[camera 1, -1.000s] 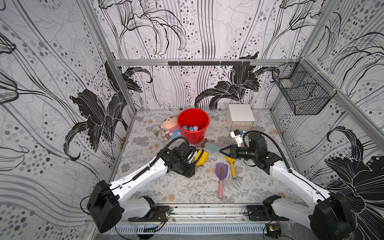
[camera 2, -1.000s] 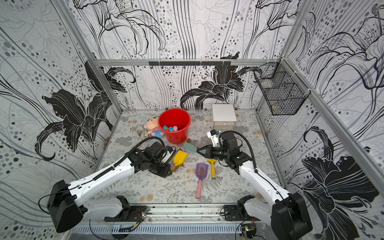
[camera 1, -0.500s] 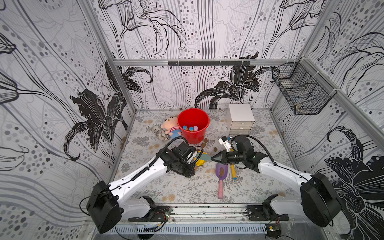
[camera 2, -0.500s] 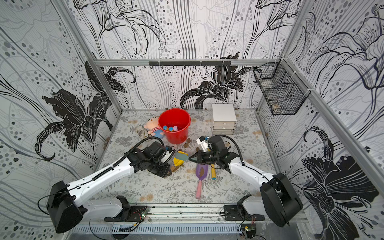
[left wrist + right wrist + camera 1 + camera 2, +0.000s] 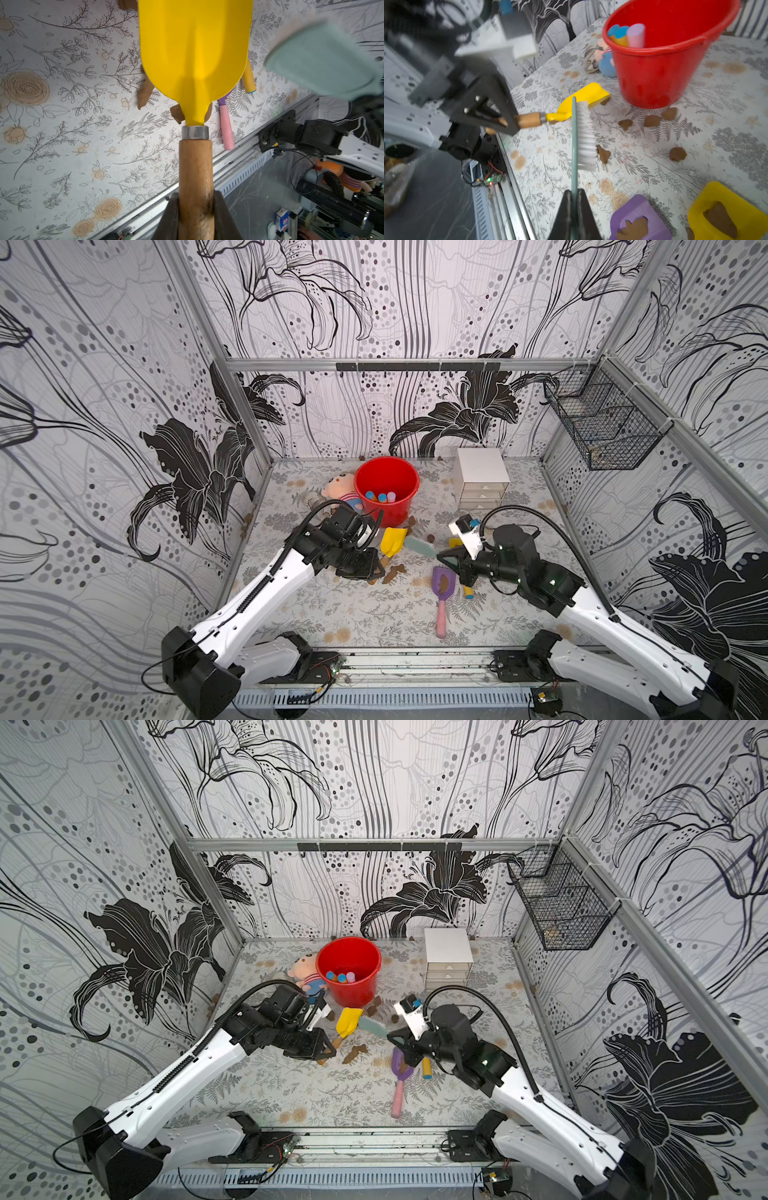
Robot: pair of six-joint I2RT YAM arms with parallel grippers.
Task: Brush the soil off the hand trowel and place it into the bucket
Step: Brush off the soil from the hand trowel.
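Legibly, very little: a small carton [image 5: 282, 217] beyond the edge of the worktop [image 5: 62, 145] carries print too small to read. Against the picture half a second back, the right arm has drawn back toward its own side. The brush [image 5: 419, 546], then over the trowel's blade, now stands beside it. The left arm has risen. The left pincer [image 5: 196, 198] is clenched on the wooden handle of the hand trowel [image 5: 195, 62], which is held off the worktop just in front of the bucket [image 5: 392, 514], blade pointing toward it. Blade: smooth glossy yellow, rounded shoulders, joined to the handle by a grey metal collar. The right pincer [image 5: 574, 196] is clamped on the thin pale-green back of the brush, whose white bristles form a dense block. The left wrist view shows a gap between brush head and blade. Bucket: bright red plastic, round, rolled rim, upright, blue and pink handle ends inside. Loose soil [image 5: 395, 572] lies as lumpy brown clumps on the floral sheet below the blade and near the bucket's base. One more clump sits in a purple scoop [image 5: 441, 585] with a pink handle.
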